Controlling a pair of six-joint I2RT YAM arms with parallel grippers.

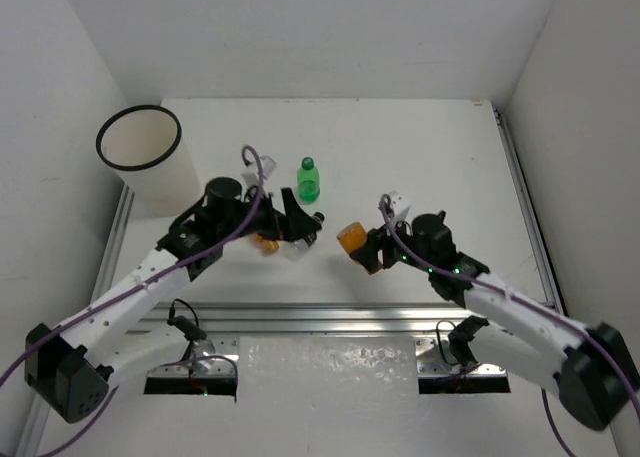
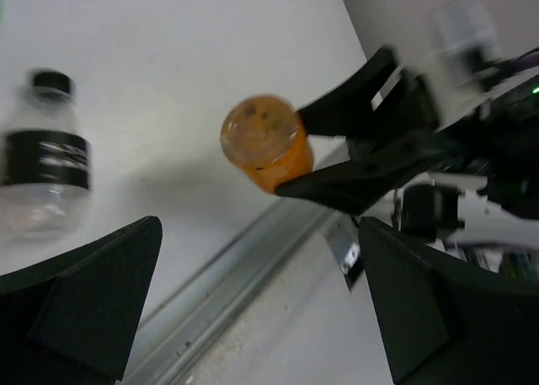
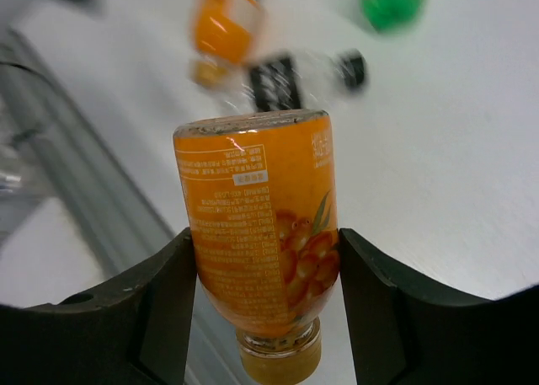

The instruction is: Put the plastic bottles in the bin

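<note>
The orange bottle (image 3: 261,225) is smooth, glossy printed plastic; the green bottle (image 1: 308,182) is translucent plastic. The worktop (image 1: 420,147) is smooth matt white; the rail (image 1: 330,315) along its near edge is brushed metal.

Robot lab cell: white table (image 1: 420,147), white walls (image 1: 300,37) at 9, 12, 3 o'clock, aluminium rail (image 1: 330,314) at 6.

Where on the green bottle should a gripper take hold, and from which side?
Grip the green bottle across its round body, below the narrower cap, coming in from the near side with jaws level. It seems to stand upright and alone, so a side grip on the widest part looks safest.
</note>
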